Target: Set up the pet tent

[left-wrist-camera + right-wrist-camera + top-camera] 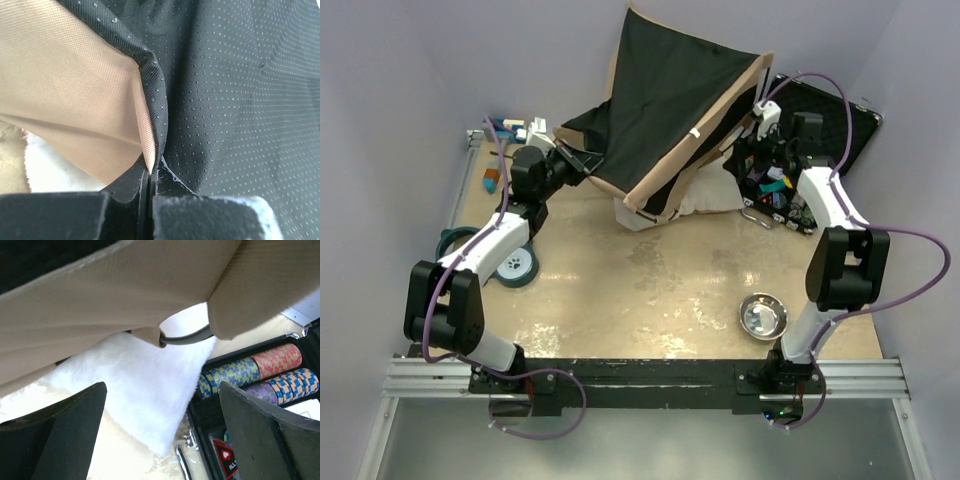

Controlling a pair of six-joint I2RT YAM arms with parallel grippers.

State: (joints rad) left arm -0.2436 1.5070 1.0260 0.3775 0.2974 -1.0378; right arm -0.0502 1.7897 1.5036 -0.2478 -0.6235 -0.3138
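Note:
The pet tent [670, 100] stands tilted at the back of the table, with its black lining facing up and its tan edges showing. My left gripper [582, 160] is at the tent's left corner. In the left wrist view it [151, 172] is shut on a folded edge of the tent [240, 100], where tan meets black. My right gripper [748, 150] is by the tent's right lower corner. It [162, 385] is open, with nothing between its fingers. The tan tent [125, 295] and a dark pole end [187, 338] hang just above. A white cushion [145, 395] lies below.
An open black case of poker chips [820, 130] [255, 370] sits right beside the right gripper. A steel bowl [763, 316] rests near the right arm's base. A teal-rimmed roll [515, 266] lies by the left arm. Small items [515, 125] sit at the back left. Walls close in on three sides.

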